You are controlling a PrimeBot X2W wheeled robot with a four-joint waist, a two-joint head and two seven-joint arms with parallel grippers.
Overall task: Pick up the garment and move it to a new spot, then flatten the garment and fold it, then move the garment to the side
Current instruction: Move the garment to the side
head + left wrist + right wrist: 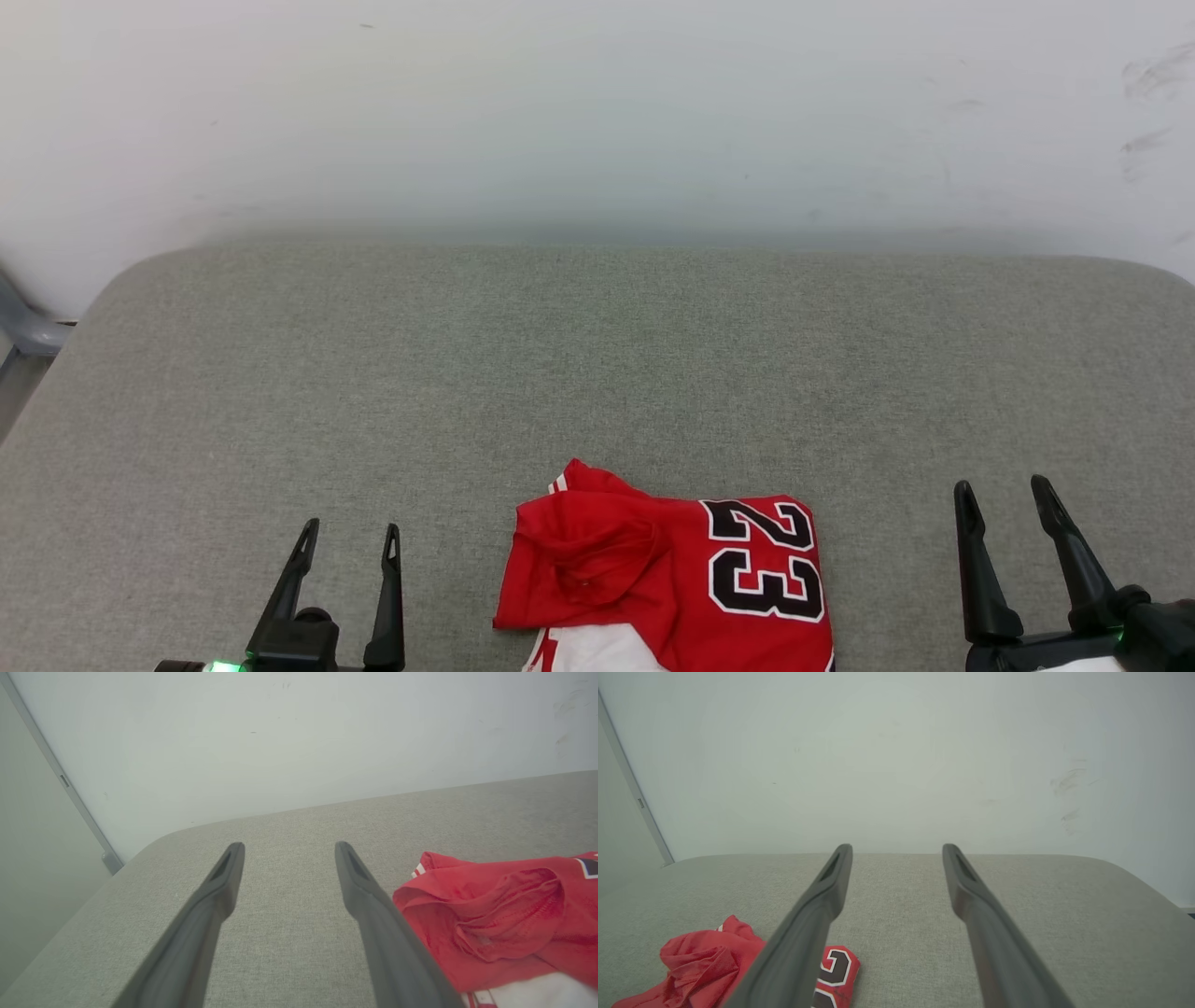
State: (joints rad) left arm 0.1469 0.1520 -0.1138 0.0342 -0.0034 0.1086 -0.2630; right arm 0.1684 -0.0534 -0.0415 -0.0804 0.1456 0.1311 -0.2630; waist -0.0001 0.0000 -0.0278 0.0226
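Jaws on both sides stood spread wide with nothing between them, fwiw. The left gripper sat low at the near left over plain cloth, touching nothing. Just right of it, at the middle of the front edge, the garment lay in a compact red bundle. It was rumpled and bunched on its left half and flatter on the right, with the black 23 facing up and a bit of white panel at the bottom. The right gripper was well apart from it at the near right, also clear of everything.

Which step? Honestly couldn't call it. That bundle fit a loose heap waiting to be carried to a new spot, and equally a rough fold waiting to go off to the side. Either way, I'd guess fabric that thin wants a low pinch through all its layers or it'll sag open.

The counter was covered in grey woven cloth, with rounded far corners. A grey rail showed at far left, a plain white wall ran behind, and it had dark scuffs at the upper right.
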